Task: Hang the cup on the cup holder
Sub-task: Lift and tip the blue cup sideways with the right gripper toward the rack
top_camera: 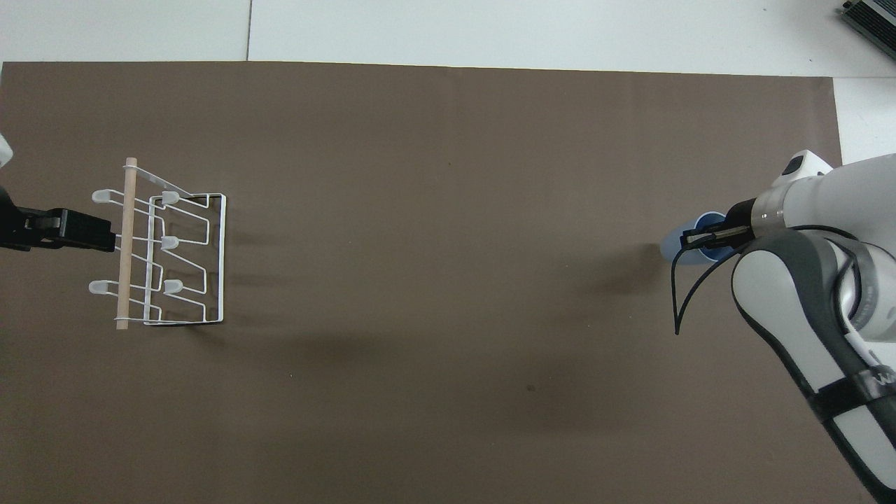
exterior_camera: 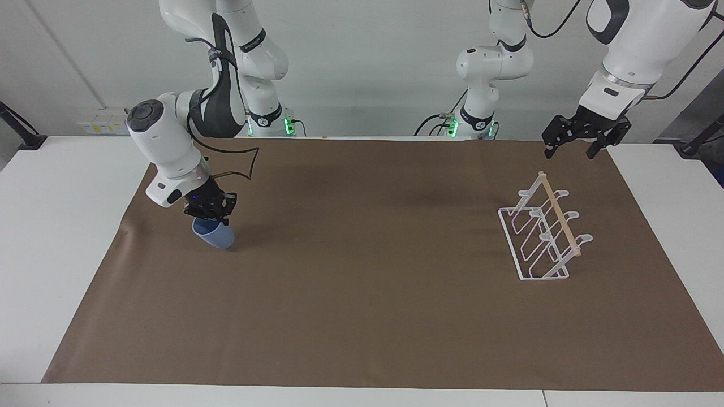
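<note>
The light-blue cup [exterior_camera: 215, 237] is tilted in my right gripper [exterior_camera: 209, 219], whose fingers are shut on its rim, just above the brown mat at the right arm's end of the table. In the overhead view the cup [top_camera: 677, 246] shows under the right gripper [top_camera: 703, 239]. The white wire cup holder [exterior_camera: 540, 240] with its wooden dowel stands on the mat at the left arm's end; it also shows in the overhead view [top_camera: 183, 260]. My left gripper [exterior_camera: 570, 148] hangs open and empty in the air over the mat's edge beside the holder [top_camera: 89, 232].
The brown mat [exterior_camera: 362, 294] covers most of the white table [exterior_camera: 62, 226]. A black cable loop [exterior_camera: 244, 169] hangs from the right arm near the cup.
</note>
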